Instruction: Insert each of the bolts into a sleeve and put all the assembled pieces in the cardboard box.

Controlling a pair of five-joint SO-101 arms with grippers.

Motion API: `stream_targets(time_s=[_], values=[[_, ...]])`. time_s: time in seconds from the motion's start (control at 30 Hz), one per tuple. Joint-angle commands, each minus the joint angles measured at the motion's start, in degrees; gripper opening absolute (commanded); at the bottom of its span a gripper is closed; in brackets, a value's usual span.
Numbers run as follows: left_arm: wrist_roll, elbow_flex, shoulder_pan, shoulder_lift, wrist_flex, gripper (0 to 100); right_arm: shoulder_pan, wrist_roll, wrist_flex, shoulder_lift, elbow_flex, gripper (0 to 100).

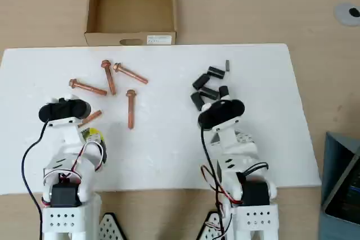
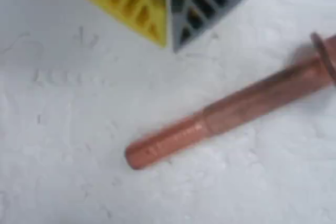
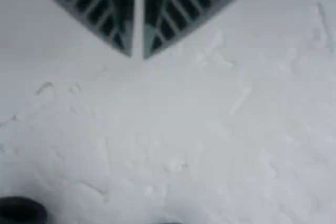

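Five copper bolts [image 1: 131, 108] lie scattered on the white mat [image 1: 169, 150]; the nearest bolt [image 2: 226, 114], smooth-shanked with a flanged head, rests just beside the left gripper [image 2: 169, 43], at 3 o'clock of that arm's head. Its jaws and those of the right gripper [image 3: 137, 53] are nearly closed. Black sleeves [image 1: 208, 85] cluster at the right arm's 12 o'clock. The cardboard box [image 1: 130, 39], at the mat's 11 o'clock, bears a white label [image 1: 159, 39], unreadable

Bright and even across the high view, lit softly from overhead. Glows almost white on the white sheet [image 1: 169, 155]. Throws only faint, short shadows beside the bolts [image 1: 131, 108] and the sleeves [image 1: 209, 85]. Dims slightly along the inner walls of the cardboard box [image 1: 130, 9]. Leaves a soft grey shadow along the nearest bolt [image 2: 226, 114] in the left wrist view, and a pale one under the right gripper [image 3: 137, 51].
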Motion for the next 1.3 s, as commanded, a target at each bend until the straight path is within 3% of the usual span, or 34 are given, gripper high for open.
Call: stream_targets(time_s=[0.0,0.33,0.53,0.73,1.03,1.27], values=[[-0.2,-5.5,-0.5,-0.2,2.0,0,1.1,-0.6,1.1,-6.5,-4.4,1.0],[-0.3,-19.0,-0.5,0.0,8.4,0,1.1,-1.5,8.7,-5.0,-22.3,1.2],[-0.4,-25.6,-0.5,3.5,14.5,0,1.1,-1.8,12.7,9.5,-34.9,1.2],[-0.5,-37.9,-0.6,20.7,17.2,0,1.4,-5.8,14.1,33.8,-52.8,1.2],[-0.9,-56.4,-3.4,49.9,19.4,0,1.5,-5.5,23.4,66.3,-74.8,1.2],[-15.5,-64.4,-7.1,69.5,20.6,0,1.5,-5.5,30.2,87.6,-88.9,1.2]])
